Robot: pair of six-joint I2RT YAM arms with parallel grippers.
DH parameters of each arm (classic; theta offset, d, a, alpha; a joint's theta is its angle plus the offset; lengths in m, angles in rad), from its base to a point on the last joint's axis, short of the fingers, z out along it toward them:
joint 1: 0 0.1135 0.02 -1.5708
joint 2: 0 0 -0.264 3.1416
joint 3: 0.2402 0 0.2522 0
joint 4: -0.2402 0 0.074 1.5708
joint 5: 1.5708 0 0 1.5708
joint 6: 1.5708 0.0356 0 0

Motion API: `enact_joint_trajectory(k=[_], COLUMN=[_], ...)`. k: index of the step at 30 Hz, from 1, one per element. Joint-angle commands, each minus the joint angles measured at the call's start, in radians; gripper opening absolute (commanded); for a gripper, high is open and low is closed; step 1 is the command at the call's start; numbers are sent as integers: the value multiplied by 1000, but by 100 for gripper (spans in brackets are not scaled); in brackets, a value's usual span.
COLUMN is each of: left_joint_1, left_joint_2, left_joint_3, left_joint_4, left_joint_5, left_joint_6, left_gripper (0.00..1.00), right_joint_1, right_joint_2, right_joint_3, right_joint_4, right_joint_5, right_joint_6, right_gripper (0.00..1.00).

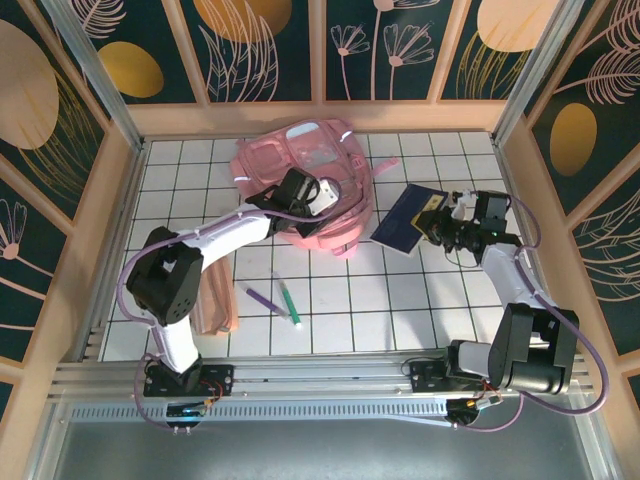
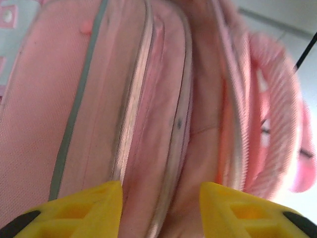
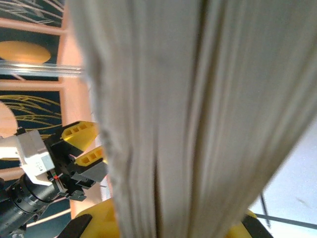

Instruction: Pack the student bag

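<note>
The student bag [image 1: 300, 165], a big pink backpack, lies at the back middle of the tiled table. My left gripper [image 1: 322, 193] is at the bag's near edge. In the left wrist view its yellow fingers [image 2: 84, 208] stand apart, and the left gripper [image 2: 161, 191] is open over the bag's zipper folds [image 2: 163, 109]. My right gripper [image 1: 434, 222] is shut on a dark blue book [image 1: 408, 222], held tilted to the right of the bag. The book's pale page edges [image 3: 188, 109] run up between the right gripper's [image 3: 168, 223] fingers. The left gripper [image 3: 81, 144] also appears beyond the book.
A purple pen [image 1: 262, 297] and a green pen [image 1: 288, 300] lie on the tiles in front of the bag. A flat peach pouch [image 1: 215, 290] lies beside the left arm. Wooden walls [image 1: 320, 118] enclose the table.
</note>
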Motion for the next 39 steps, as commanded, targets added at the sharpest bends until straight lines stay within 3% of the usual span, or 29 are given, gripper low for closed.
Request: enact_joint_trajectory(k=[1, 8, 12, 16, 21, 25, 28, 30, 35, 39], left_joint_1=[0, 0, 0, 0, 0, 1, 0, 1, 0, -13], left_joint_2=[21, 45, 108, 106, 129, 130, 113, 97, 33, -93], left_joint_3=[9, 21, 91, 84, 112, 122, 118, 108, 118, 109], left_joint_4=[-10, -14, -130, -86, -59, -50, -48, -40, -36, 67], left_joint_5=[-52, 146, 291, 337, 249, 165, 122, 105, 42, -92], left_joint_6=[90, 70, 106, 85, 57, 70, 94, 121, 155, 186], left_gripper=[43, 45, 49, 54, 44, 18, 11, 0, 0, 0], right_joint_1=[-8, -8, -8, -6, -6, -6, -2, 7, 51, 107], right_joint_2=[-51, -42, -34, -33, -37, -49, -53, -54, -22, 11], right_joint_3=[31, 1, 8, 7, -7, -14, -16, -26, -16, 0], right_joint_4=[-36, 5, 5, -3, -2, 0, -6, 8, -2, 8], right_joint_5=[39, 11, 0, -1, 0, -5, -3, -15, -38, -136], right_joint_6=[-59, -27, -25, -28, -28, -29, -28, -23, -30, -1], right_gripper=[0, 0, 0, 0, 0, 0, 0, 0, 0, 0])
